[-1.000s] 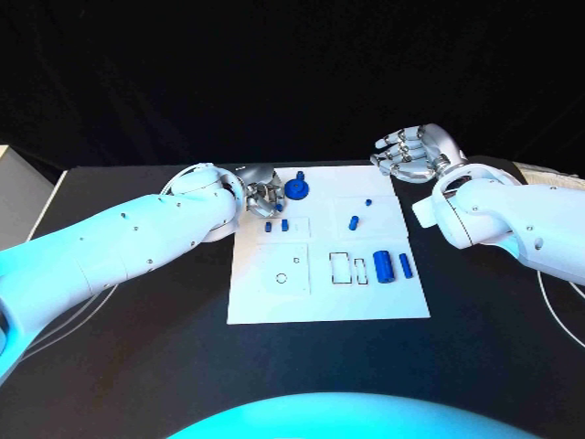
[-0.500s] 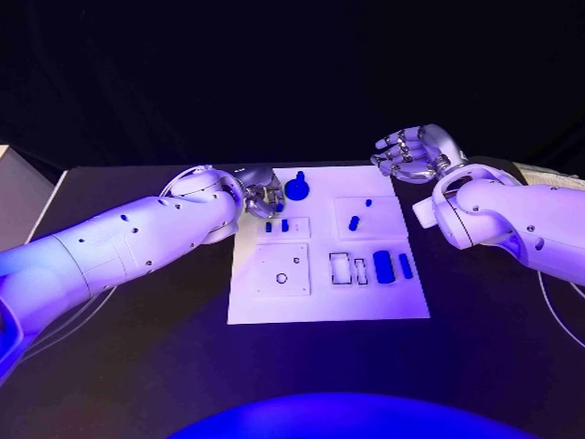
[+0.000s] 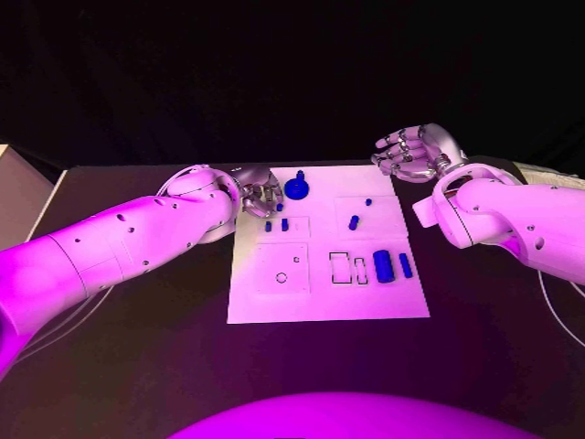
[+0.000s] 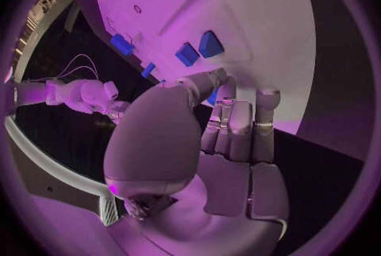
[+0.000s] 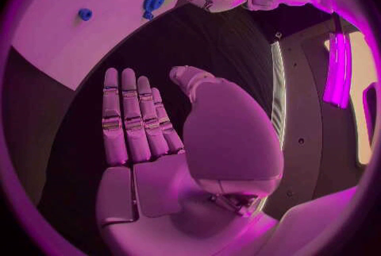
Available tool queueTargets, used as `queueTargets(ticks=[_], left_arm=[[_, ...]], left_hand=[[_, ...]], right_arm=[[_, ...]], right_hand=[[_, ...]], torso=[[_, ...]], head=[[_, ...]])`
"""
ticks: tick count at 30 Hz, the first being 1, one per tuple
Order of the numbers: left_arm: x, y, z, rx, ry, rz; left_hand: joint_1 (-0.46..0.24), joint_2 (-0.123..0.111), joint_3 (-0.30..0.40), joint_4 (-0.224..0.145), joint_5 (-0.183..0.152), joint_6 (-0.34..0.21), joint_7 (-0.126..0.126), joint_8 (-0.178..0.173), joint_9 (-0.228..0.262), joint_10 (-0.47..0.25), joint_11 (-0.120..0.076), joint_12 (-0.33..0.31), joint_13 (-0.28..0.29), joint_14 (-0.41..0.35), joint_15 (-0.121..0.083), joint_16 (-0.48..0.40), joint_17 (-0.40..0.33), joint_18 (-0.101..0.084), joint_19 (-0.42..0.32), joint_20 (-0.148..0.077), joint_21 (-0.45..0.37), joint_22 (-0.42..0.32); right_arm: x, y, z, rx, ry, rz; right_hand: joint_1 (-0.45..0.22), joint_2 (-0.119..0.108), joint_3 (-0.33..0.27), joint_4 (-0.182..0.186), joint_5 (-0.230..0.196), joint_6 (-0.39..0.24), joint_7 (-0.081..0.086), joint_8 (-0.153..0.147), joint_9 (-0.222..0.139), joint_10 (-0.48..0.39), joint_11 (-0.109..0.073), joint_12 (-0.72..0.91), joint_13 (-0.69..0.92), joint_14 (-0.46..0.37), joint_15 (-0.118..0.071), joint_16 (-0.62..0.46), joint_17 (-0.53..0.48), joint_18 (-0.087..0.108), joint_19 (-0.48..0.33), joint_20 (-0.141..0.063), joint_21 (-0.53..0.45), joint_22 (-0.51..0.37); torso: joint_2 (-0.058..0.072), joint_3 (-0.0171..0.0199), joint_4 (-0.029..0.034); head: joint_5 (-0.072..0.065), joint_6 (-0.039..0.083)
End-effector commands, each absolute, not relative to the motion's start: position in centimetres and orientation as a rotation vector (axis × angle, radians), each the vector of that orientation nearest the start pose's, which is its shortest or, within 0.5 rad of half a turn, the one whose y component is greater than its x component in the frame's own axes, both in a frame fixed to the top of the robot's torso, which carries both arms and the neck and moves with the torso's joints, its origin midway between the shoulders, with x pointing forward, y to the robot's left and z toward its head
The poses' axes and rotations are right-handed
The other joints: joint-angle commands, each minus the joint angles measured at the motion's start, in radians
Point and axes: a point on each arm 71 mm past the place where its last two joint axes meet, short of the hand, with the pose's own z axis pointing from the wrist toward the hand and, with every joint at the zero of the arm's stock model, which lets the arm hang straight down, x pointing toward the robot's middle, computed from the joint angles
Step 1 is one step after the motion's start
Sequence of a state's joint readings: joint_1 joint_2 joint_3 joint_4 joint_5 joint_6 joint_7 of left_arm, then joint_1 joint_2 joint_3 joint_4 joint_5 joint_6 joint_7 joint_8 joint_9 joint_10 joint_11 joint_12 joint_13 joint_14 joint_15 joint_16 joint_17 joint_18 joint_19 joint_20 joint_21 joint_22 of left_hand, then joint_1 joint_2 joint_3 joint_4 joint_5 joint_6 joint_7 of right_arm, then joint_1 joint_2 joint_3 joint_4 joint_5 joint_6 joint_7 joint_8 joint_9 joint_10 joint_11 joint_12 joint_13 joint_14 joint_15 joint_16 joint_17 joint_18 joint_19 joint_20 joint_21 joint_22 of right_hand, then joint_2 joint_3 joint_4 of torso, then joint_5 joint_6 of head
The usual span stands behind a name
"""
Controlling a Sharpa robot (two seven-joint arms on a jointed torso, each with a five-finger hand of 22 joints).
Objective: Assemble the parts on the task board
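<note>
The board [image 3: 325,302] lies mid-frame on the desk [image 3: 134,366]. Blue parts [image 3: 391,265] sit right of centre; a round part [image 3: 297,189] sits near its upper left corner, and two small parts [image 3: 277,225] lie just below it. The left hand [image 3: 257,192] hovers at that corner, fingers together; whether it holds anything, I cannot tell. The right hand [image 3: 414,152] waits off the upper right corner, half-curled, fingers bent, holding nothing. Judgement: picking stage. Next the left hand draws back from a small part, leaving it on the board.
</note>
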State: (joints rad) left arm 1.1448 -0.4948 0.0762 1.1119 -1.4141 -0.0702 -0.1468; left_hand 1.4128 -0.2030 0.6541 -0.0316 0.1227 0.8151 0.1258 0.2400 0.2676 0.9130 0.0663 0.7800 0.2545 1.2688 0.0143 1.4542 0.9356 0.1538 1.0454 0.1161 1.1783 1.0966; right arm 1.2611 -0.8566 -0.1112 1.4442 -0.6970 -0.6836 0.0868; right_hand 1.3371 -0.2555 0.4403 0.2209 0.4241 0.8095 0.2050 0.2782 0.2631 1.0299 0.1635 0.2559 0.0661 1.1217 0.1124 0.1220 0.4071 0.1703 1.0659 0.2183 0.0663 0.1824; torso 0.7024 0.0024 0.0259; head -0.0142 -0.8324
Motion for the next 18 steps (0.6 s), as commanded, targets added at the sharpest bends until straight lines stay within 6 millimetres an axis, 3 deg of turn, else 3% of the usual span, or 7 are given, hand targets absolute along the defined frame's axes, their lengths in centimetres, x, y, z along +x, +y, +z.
queueTargets(ticks=[1,6,10,12,15,17,18], left_arm=[[55.0,14.0,-21.6,0.061,1.878,-0.6],[55.2,14.7,-21.6,0.049,1.878,-0.583],[55.4,15.7,-21.6,0.031,1.868,-0.574],[55.5,16.1,-21.5,0.007,1.861,-0.589],[55.6,16.9,-20.9,-0.08,1.833,-0.662],[55.7,17.5,-20.5,-0.154,1.808,-0.734],[55.6,17.8,-20.2,-0.204,1.791,-0.783]], left_hand=[[-0.002,-0.004,0.005,0.003,0.001,-0.017,-0.002,-0.01,-0.005,-0.009,-0.002,0.007,0.002,-0.001,-0.008,0.005,0.0,-0.007,0.005,-0.002,-0.003,0.0],[0.0,-0.004,0.004,0.004,0.001,-0.032,-0.006,-0.019,-0.01,-0.011,-0.002,0.011,0.004,-0.002,-0.008,0.005,-0.001,-0.007,0.004,-0.003,-0.004,-0.002],[0.001,-0.005,0.004,0.004,0.002,-0.038,-0.007,-0.023,-0.013,-0.015,-0.001,0.011,0.004,-0.01,-0.008,0.002,-0.017,-0.003,-0.008,-0.003,-0.014,-0.012],[0.001,-0.005,0.004,0.004,0.002,-0.038,-0.005,-0.023,-0.014,-0.022,0.001,0.01,0.003,-0.021,-0.007,-0.003,-0.036,0.0,-0.022,-0.003,-0.024,-0.024],[0.006,0.0,0.008,0.005,0.003,-0.02,0.015,-0.014,-0.014,-0.038,0.009,0.011,0.002,-0.064,-0.001,-0.024,-0.102,0.008,-0.059,0.0,-0.053,-0.054],[0.008,0.002,0.014,0.005,0.004,0.002,0.029,-0.002,-0.012,-0.043,0.015,0.013,0.001,-0.099,0.004,-0.043,-0.155,0.017,-0.099,0.004,-0.084,-0.085],[0.008,0.003,0.018,0.006,0.004,0.02,0.041,0.009,-0.011,-0.053,0.024,0.007,-0.005,-0.161,0.011,-0.079,-0.248,0.029,-0.156,0.008,-0.128,-0.128]], right_arm=[[50.8,-25.4,-17.2,0.603,1.413,0.849],[50.9,-25.5,-17.3,0.598,1.429,0.846],[51.1,-25.8,-17.4,0.57,1.451,0.835],[51.2,-25.9,-17.5,0.54,1.464,0.829],[51.3,-26.1,-17.6,0.467,1.494,0.811],[51.4,-26.2,-17.7,0.417,1.517,0.8],[51.4,-26.2,-17.7,0.386,1.531,0.791]], right_hand=[[-0.005,0.001,0.004,-0.002,0.005,-0.007,0.03,0.005,-0.001,-0.003,0.003,0.005,-0.002,0.005,0.0,-0.006,-0.002,0.014,-0.001,0.003,0.003,-0.002],[0.0,0.002,0.007,-0.007,0.005,-0.005,0.03,0.006,-0.001,-0.004,0.002,0.004,-0.002,0.006,0.0,-0.007,-0.003,0.014,-0.001,0.002,0.003,-0.005],[0.029,0.0,0.032,-0.037,-0.012,0.022,0.021,0.017,0.001,0.001,-0.004,0.007,-0.002,0.026,-0.008,-0.002,-0.005,0.015,0.018,-0.006,0.011,-0.014],[0.05,0.0,0.051,-0.061,-0.04,0.043,0.012,0.021,0.001,0.011,-0.013,0.008,-0.002,0.062,-0.022,0.014,-0.001,0.015,0.055,-0.022,0.031,-0.011],[0.076,0.012,0.046,-0.101,-0.094,0.075,-0.006,0.024,0.0,0.035,-0.033,0.007,-0.003,0.186,-0.063,0.076,0.027,0.013,0.17,-0.07,0.11,0.025],[0.087,0.021,0.032,-0.13,-0.114,0.109,-0.024,0.02,-0.005,0.083,-0.056,-0.001,-0.003,0.305,-0.099,0.143,0.065,0.011,0.259,-0.119,0.198,0.077],[0.089,0.022,0.033,-0.134,-0.114,0.114,-0.025,0.017,-0.007,0.089,-0.059,-0.006,-0.004,0.312,-0.102,0.15,0.071,0.01,0.262,-0.125,0.209,0.085]], torso=[[0.0,-0.0001,-0.0003],[0.0,-0.0002,-0.0008],[-0.001,-0.0003,-0.0017],[-0.001,-0.0006,-0.0018],[-0.003,-0.0015,-0.0011],[-0.003,-0.001,-0.0004],[-0.004,-0.0016,-0.0003]], head=[[-0.001,0.001],[-0.003,0.003],[-0.006,0.006],[-0.007,0.007],[-0.01,0.011],[-0.013,0.015],[-0.014,0.017]])
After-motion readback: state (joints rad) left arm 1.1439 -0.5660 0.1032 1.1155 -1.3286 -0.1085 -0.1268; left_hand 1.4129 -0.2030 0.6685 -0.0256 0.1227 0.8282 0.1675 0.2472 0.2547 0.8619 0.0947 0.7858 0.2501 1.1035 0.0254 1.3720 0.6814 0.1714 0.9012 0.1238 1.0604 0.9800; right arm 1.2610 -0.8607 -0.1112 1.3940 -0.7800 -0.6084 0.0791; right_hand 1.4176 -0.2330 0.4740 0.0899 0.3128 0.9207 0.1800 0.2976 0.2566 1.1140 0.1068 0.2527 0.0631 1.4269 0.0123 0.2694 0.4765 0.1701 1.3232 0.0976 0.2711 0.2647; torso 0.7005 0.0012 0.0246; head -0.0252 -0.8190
